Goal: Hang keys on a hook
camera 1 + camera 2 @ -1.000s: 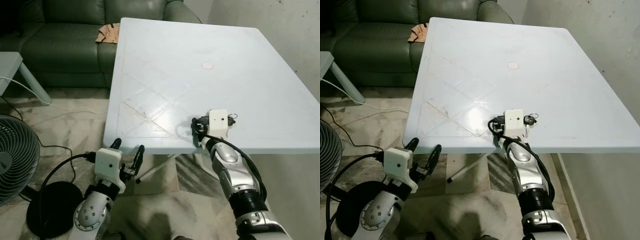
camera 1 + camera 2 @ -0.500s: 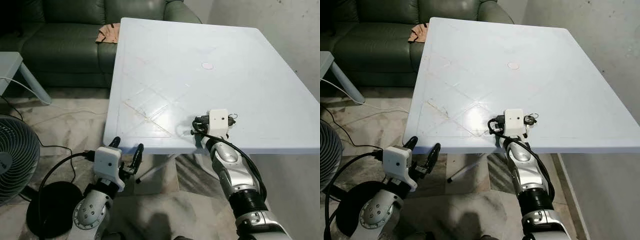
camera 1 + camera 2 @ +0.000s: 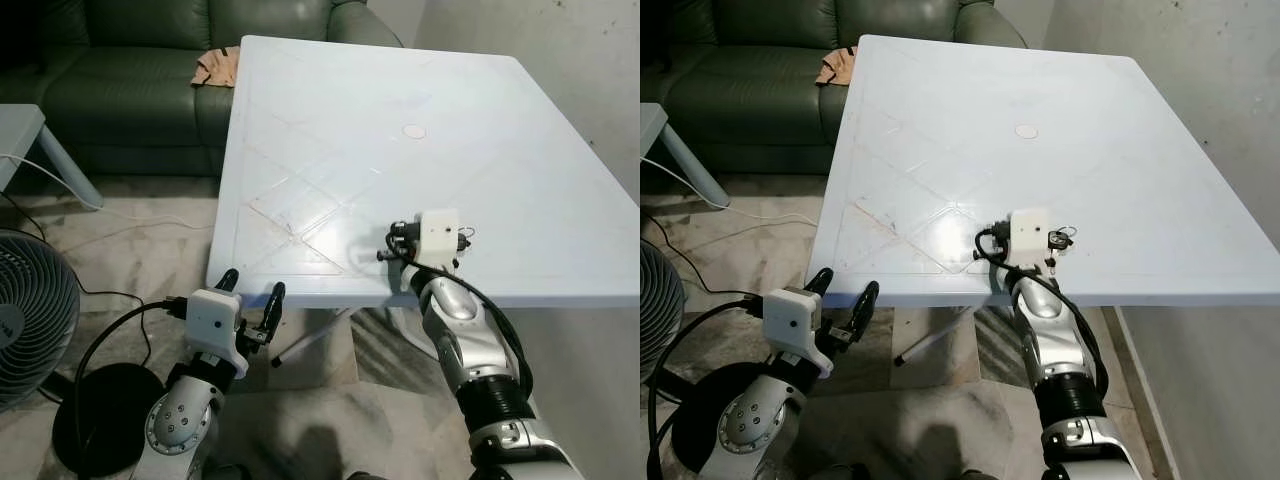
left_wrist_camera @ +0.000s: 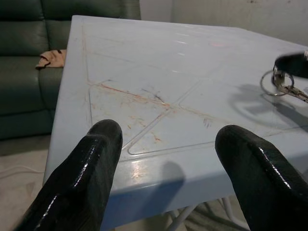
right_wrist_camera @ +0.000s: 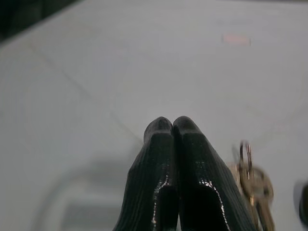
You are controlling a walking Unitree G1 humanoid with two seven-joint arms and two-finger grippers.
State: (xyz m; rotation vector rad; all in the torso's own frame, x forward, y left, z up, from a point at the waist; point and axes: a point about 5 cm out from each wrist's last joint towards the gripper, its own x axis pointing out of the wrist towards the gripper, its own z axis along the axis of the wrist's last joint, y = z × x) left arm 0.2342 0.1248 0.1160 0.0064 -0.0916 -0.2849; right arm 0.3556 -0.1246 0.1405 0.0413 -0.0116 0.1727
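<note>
Reaching up over the near edge of the white table [image 3: 330, 130], the right arm bends at the elbow, its gripper [image 5: 172, 126] just above the tabletop with both black fingers pressed together, nothing between them. Keys [image 3: 1059, 239] hang above the table just beside that gripper, on its right side; ring and blades too small to give a heading. Left gripper [image 3: 247, 296] held low, at the table edge, fingers [image 4: 91, 163] spread wide, pointing toward the table.
</note>
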